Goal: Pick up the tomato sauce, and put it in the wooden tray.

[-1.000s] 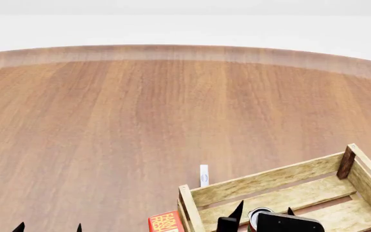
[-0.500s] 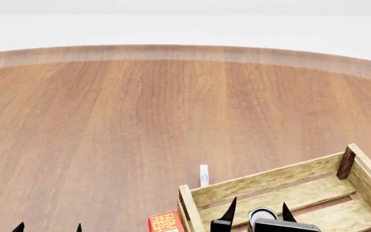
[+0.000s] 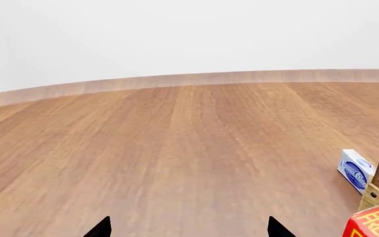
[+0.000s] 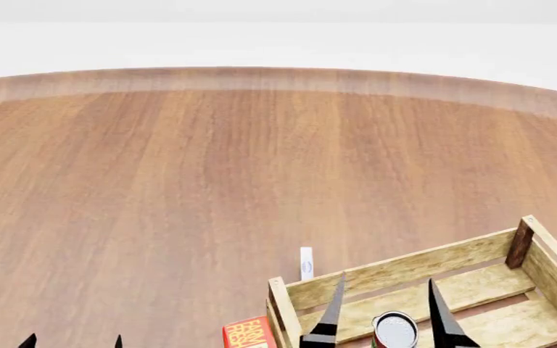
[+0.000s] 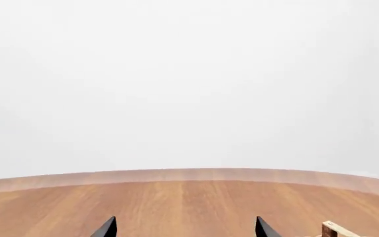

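The tomato sauce [image 4: 394, 330], a small can with a silver top, stands upright inside the wooden tray [image 4: 405, 268] near its front left corner, at the head view's lower right. My right gripper [image 4: 386, 280] is open above it, one black finger on each side of the can and neither touching it. In the right wrist view the right gripper [image 5: 185, 224] has nothing between its tips, and a tray corner post [image 5: 329, 230] shows. My left gripper [image 4: 75, 338] sits low at the head view's left, open and empty; the left wrist view shows its tips [image 3: 189, 220] wide apart over bare table.
A slim white-and-blue box [image 4: 306, 263] stands just outside the tray's far left wall, also visible as the white-and-blue box [image 3: 355, 169]. A red box [image 4: 249, 333] lies against the tray's left side. The round wooden table [image 4: 211, 181] stretches far ahead.
My right gripper's fingers have spread apart and risen, letting go of the can. The can now stands free in the tray. The left arm has not moved.
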